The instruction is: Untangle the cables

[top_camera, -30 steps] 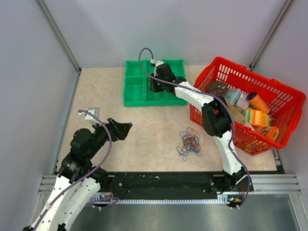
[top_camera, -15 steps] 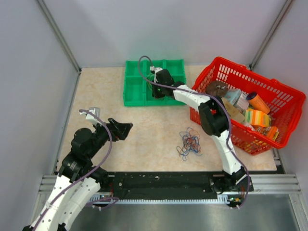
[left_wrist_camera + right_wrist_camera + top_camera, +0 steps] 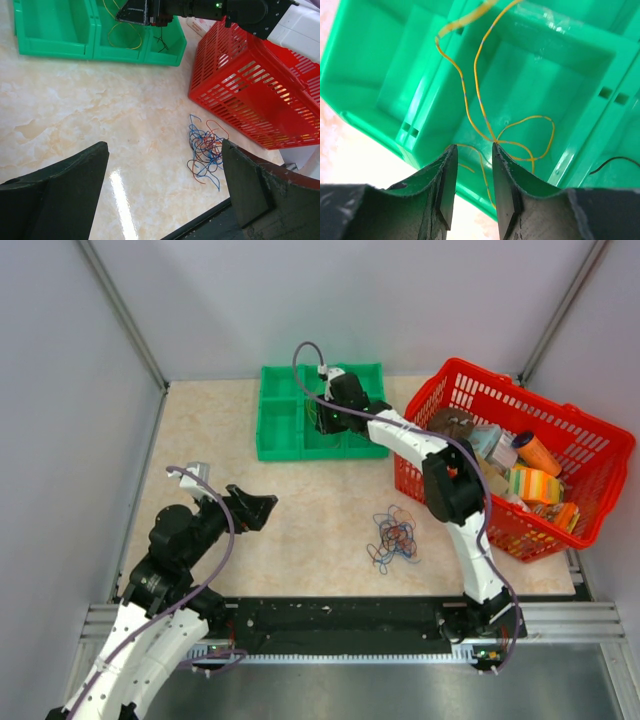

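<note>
Closest in, the left gripper (image 3: 255, 508) hung over the table (image 3: 300, 490) with its jaws spread wide and nothing in them. A bit further out, the cables (image 3: 395, 538) sat in a loose tangle on the table, just beside the red basket (image 3: 470, 375). Way at the back, the right gripper (image 3: 474, 150) was over the green tray's (image 3: 280, 430) middle bin, jaws parted a crack and pinching nothing, with a yellow wire (image 3: 480, 100) looped in that bin.
</note>
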Robot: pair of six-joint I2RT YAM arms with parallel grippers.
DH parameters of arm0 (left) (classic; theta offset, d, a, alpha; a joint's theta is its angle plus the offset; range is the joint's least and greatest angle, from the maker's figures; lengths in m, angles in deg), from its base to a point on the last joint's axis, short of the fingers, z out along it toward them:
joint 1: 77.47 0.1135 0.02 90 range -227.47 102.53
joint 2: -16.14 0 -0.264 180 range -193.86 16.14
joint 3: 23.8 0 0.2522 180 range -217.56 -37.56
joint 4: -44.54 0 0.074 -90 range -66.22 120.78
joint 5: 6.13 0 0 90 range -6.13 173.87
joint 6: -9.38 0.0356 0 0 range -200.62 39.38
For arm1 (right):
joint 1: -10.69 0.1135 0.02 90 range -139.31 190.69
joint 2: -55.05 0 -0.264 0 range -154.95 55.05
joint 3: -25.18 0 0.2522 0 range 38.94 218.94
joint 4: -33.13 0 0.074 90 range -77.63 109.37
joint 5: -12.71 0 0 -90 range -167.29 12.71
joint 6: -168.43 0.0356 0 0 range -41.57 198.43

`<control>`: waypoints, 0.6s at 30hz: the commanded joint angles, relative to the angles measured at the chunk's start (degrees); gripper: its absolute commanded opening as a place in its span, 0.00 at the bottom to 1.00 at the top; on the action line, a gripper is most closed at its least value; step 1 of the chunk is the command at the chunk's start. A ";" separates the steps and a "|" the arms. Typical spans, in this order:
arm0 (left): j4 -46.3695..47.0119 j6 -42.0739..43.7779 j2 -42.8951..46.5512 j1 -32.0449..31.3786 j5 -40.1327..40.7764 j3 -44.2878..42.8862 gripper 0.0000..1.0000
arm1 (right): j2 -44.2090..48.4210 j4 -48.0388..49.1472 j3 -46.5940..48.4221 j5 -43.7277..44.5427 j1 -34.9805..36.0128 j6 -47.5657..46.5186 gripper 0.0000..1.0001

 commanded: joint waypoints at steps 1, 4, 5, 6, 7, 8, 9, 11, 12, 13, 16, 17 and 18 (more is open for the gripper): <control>2.54 0.40 -0.64 -0.01 -1.18 0.33 0.98 | -0.05 1.42 6.19 -1.88 -0.95 0.61 0.34; 2.55 0.57 -0.81 -0.10 -1.27 0.24 0.98 | -1.55 1.24 8.56 -2.58 -1.04 0.08 0.38; 2.46 0.57 -0.73 -0.10 -1.27 0.24 0.98 | -1.56 1.33 8.74 -3.11 -0.95 0.08 0.39; 2.46 0.66 -0.72 -0.10 -1.27 0.24 0.98 | -1.47 1.33 8.92 -3.46 -0.95 0.00 0.40; 2.46 0.57 -0.72 -0.01 -1.18 0.41 0.98 | -1.47 1.33 9.09 -3.38 -1.04 0.00 0.41; 2.37 0.57 -0.64 -0.10 -1.18 0.50 0.98 | -1.47 1.24 9.36 -2.85 -1.04 -0.18 0.44; 2.54 0.57 -0.72 -0.10 -1.27 0.68 0.98 | -1.82 1.15 9.71 -2.07 -1.04 -0.27 0.46; 2.81 0.49 -0.81 -0.10 -1.36 0.77 0.98 | -2.69 0.98 10.67 -1.79 -1.30 -0.71 0.47; 2.81 0.49 -0.90 -0.01 -1.36 0.77 0.98 | -3.31 0.89 11.03 -2.05 -1.56 -0.71 0.47; 2.98 0.49 -0.99 -0.10 -1.44 0.68 0.98 | -3.75 0.89 11.29 -2.32 -1.65 -0.71 0.47; 3.07 0.57 -1.16 -0.10 -1.53 0.50 0.98 | -5.33 0.89 12.08 -3.02 -1.74 -0.97 0.46; 2.99 0.57 -1.08 -0.10 -1.53 0.41 0.98 | -5.77 0.89 12.35 -3.11 -1.74 -1.06 0.46; 2.90 0.66 -1.08 -0.10 -1.45 0.41 0.98 | -6.30 0.89 12.61 -3.20 -1.74 -1.06 0.46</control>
